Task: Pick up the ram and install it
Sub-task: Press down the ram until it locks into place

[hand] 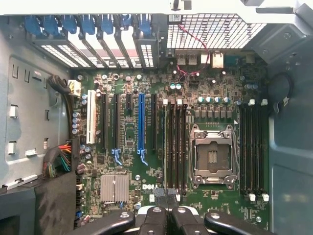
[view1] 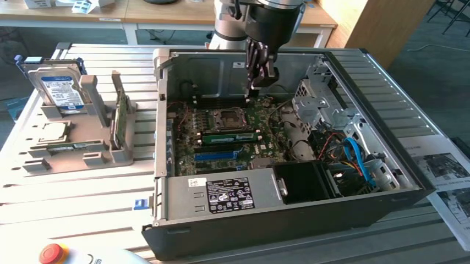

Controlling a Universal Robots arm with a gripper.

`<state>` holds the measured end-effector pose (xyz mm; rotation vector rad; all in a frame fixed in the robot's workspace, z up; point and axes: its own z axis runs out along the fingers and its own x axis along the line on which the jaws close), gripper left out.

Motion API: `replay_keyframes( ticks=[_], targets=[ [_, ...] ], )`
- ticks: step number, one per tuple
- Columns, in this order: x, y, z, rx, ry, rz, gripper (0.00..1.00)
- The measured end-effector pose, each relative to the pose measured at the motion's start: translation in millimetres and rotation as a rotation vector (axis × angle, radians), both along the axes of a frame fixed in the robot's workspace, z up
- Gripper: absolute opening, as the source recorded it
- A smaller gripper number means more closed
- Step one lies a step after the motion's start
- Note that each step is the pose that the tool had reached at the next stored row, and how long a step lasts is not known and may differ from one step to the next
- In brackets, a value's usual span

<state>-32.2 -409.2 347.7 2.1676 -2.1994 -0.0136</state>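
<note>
Currently I see the tool [view1: 255, 88] hanging inside the open computer case [view1: 294, 220], raised above the motherboard [view1: 220, 148] and close to the case's far wall. Its fingers are clenched together. On the wrist view the tool [hand: 166, 215] shows them meeting, with nothing I can make out between them.

The ram [view1: 229, 136] lies along a memory slot on the board. It is a green strip just on the camera side of the open processor socket [view1: 228, 116], between that socket and the blue expansion slot [view1: 218, 155]. The tool is apart from it, not touching. I cannot tell whether the stick is pressed fully home.

Off to the exterior view's left, on the bench [view1: 74, 187], a grey holder [view1: 103, 159] carries several parts. A second stick [view1: 118, 124] stands on edge, a hard drive [view1: 63, 91] stands upright, and a square silver processor chip [view1: 52, 131] lies flat.
</note>
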Motion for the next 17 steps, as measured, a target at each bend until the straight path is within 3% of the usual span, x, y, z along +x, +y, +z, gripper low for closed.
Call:
replay_keyframes(
  ticks=[3, 17],
  targets=[
    [0.1, 0.0, 0.0, 0.0, -0.006, 0.0, 0.1],
    [0.0, -0.2, 0.0, 0.0066, -0.0125, 0.0, 0.1]
  ],
)
